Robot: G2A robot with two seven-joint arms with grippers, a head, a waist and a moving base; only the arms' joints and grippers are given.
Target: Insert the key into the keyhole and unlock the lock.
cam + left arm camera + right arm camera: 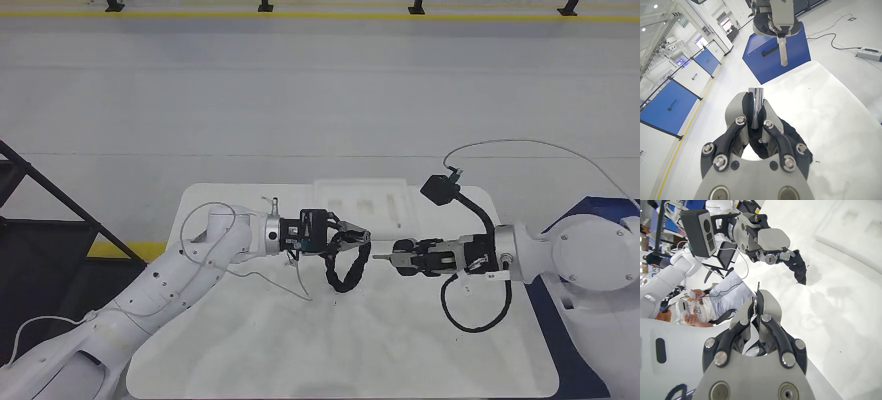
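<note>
Top view: left gripper clamps the lock; right gripper pinches the key, its head buried between the pads.

White foam tray on table

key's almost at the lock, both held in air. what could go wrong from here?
1. Key tip sits short of the keyhole: a slight offset may hit the lock face.
2. Right end effector pinches only the key's head: pushing could pivot it.
3. Left end effector grips the round lock barrel: it may spin when turned.
</note>
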